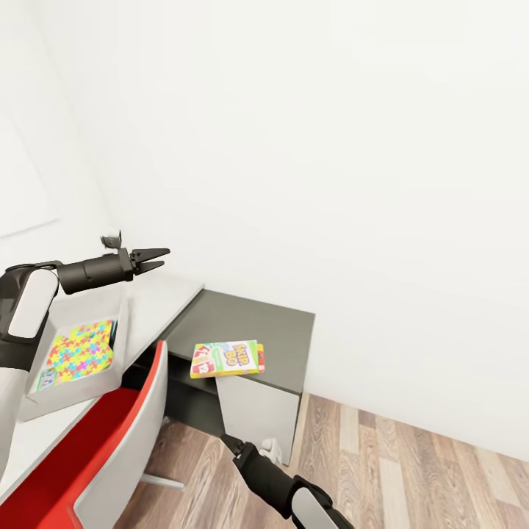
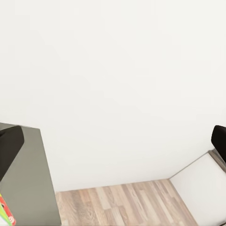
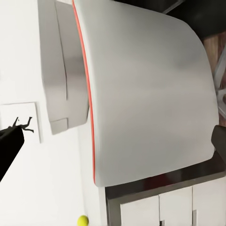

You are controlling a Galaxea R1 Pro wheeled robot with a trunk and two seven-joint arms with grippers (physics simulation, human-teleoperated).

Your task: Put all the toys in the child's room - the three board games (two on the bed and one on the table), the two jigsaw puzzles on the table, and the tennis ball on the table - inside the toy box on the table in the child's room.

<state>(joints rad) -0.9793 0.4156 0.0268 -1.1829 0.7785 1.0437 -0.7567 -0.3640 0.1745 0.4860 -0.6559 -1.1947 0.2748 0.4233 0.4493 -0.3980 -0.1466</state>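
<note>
The light grey toy box (image 1: 122, 339) sits on the pale table (image 1: 160, 300) at the left. In it lies a multicoloured jigsaw puzzle (image 1: 77, 354), with a blue board game corner (image 1: 46, 379) showing from under it. My left gripper (image 1: 165, 257) (image 2: 113, 141) hovers open and empty above the box's far end. A yellow-green board game (image 1: 226, 358) (image 2: 4, 213) lies at the front edge of the dark grey cabinet top (image 1: 250, 323). Low down by the chair, my right gripper (image 1: 226, 439) (image 3: 113, 141) is open and empty. The small tennis ball (image 3: 83, 220) shows against a white surface.
A red chair with a grey back (image 1: 110, 441) (image 3: 141, 94) stands against the table, between my right arm and the toy box. White walls close the corner behind the cabinet. A black silhouette poster (image 3: 21, 123) hangs on a wall. Wood-plank floor (image 1: 411, 470) lies to the right.
</note>
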